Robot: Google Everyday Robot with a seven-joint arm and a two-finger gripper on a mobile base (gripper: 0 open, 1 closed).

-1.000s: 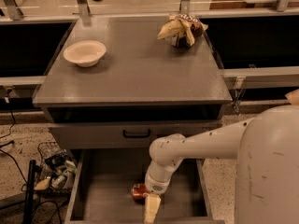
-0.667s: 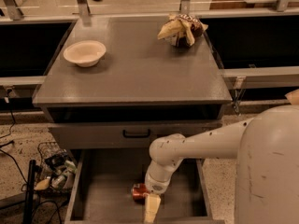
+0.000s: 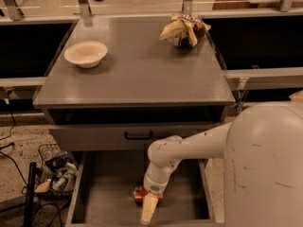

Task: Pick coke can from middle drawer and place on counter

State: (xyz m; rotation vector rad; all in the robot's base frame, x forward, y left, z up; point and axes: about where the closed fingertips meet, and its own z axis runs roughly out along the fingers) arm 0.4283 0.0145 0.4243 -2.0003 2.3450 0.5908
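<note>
The coke can lies on its side on the floor of the open middle drawer, near the drawer's front middle. Only its red left and right ends show; the middle is hidden behind my gripper. My gripper reaches down into the drawer from the right and sits right at the can, over its middle. I cannot tell whether it holds the can. The grey speckled counter lies above the drawers, well above the gripper.
A white bowl sits on the counter's left rear and a brown-and-yellow snack bag on its right rear. A shut drawer front with a black handle is above the open drawer. A wire basket of clutter stands on the floor at left.
</note>
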